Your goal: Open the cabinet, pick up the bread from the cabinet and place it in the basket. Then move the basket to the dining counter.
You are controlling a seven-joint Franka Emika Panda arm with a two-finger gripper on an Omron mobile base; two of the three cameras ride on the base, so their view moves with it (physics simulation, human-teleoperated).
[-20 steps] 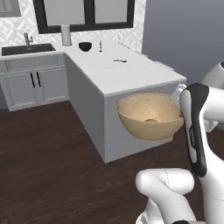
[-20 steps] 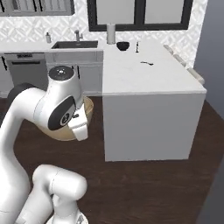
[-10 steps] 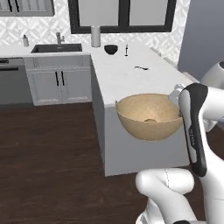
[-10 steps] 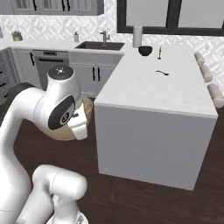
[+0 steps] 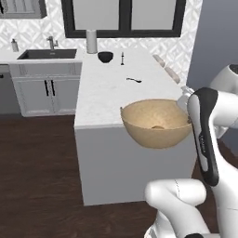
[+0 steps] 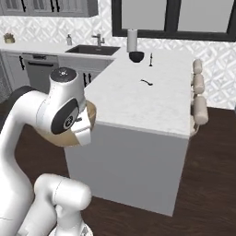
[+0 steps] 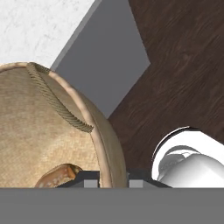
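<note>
One tan basket (image 5: 157, 122), bread (image 7: 56, 174) inside, hangs clamped by its rim in the gripper (image 7: 113, 181) beside the white marble dining counter (image 5: 114, 90), above dark wood floor (image 5: 37, 176).

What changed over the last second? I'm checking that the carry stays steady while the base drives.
The base drove, so the dining counter now sits more squarely ahead in both base views. The gripper stayed shut on the rim of the basket, held in the air, with the bread inside.
</note>
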